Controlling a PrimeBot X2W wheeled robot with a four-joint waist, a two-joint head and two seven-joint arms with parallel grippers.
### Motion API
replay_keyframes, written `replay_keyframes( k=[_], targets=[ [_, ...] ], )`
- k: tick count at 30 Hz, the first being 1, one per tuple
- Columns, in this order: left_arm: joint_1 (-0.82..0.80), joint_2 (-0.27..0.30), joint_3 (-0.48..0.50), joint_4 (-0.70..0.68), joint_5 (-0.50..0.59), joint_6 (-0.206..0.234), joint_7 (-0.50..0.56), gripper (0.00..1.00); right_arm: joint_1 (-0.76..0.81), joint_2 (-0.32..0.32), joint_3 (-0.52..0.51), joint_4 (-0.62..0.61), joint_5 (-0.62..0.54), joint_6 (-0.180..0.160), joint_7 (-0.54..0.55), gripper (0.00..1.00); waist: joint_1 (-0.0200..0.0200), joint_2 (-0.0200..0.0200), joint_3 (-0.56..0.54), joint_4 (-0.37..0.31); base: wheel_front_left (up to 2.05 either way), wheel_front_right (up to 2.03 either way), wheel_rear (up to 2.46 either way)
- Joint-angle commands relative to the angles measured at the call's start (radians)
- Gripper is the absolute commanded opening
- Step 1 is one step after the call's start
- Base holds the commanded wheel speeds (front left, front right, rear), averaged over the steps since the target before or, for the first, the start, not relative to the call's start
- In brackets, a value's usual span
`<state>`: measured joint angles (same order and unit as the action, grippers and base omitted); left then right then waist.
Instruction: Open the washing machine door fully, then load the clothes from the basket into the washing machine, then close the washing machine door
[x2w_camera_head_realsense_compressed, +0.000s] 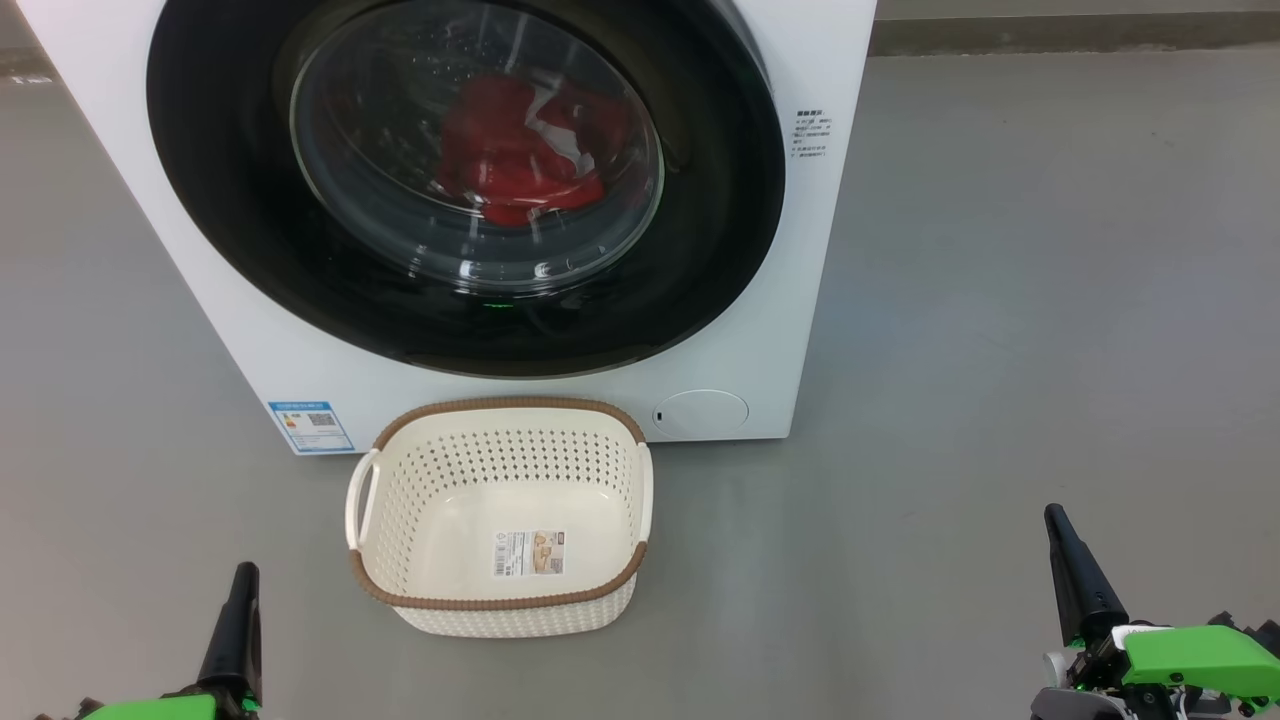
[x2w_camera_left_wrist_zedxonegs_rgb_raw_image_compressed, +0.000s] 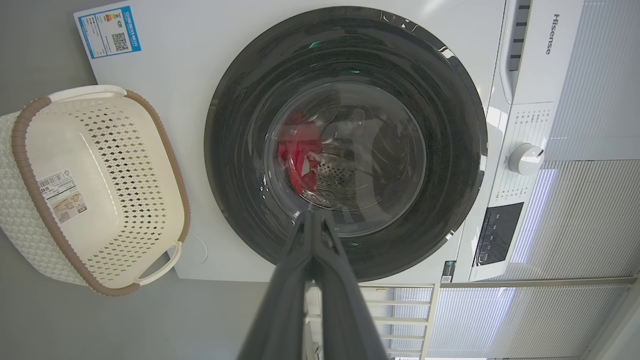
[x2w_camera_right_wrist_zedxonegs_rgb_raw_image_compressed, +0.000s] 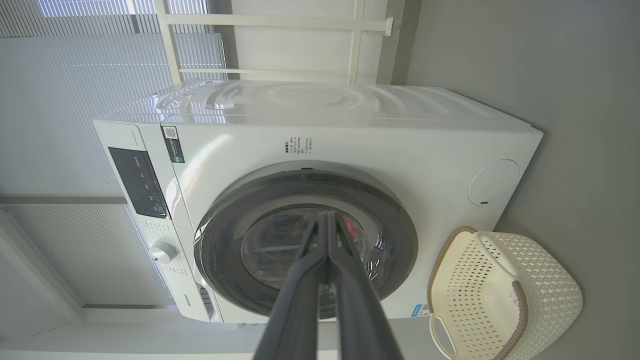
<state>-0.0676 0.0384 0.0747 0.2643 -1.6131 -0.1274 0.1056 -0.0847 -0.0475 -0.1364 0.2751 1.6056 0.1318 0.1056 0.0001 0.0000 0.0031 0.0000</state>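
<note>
With left gripper (x2w_camera_head_realsense_compressed: 245, 572) and right gripper (x2w_camera_head_realsense_compressed: 1054, 514) pinched shut, empty, probably best to hook the stiff, slick washing machine door (x2w_camera_head_realsense_compressed: 470, 180) by its rim

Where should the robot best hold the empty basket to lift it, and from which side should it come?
Probably the left side handle of the basket, from above: the basket stands upright, and that white loop stands off the wall, leaving a gap for the jaws to close around.

The grey floor (x2w_camera_head_realsense_compressed: 1000, 300) carries the white washing machine (x2w_camera_head_realsense_compressed: 780, 320) at twelve o'clock and, just beside its front, the basket (x2w_camera_head_realsense_compressed: 520, 620) at six o'clock.
</note>
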Motion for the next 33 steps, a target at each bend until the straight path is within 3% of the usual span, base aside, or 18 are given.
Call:
replay_keyframes(
  k=[1,33],
  targets=[
    [-0.04,0.016,0.035,-0.019,0.001,-0.003,0.004,0.0,-0.023,-0.003,0.022,-0.03,0.002,-0.001,0.008,0.0,0.0,0.0,0.0,0.0,0.0,0.0,0.0],
    [-0.04,0.014,0.037,-0.019,0.003,-0.003,0.006,0.0,-0.023,-0.003,0.022,-0.03,0.002,-0.001,0.008,0.0,0.0,0.0,0.0,0.0,0.0,0.0,0.0]
  ],
)
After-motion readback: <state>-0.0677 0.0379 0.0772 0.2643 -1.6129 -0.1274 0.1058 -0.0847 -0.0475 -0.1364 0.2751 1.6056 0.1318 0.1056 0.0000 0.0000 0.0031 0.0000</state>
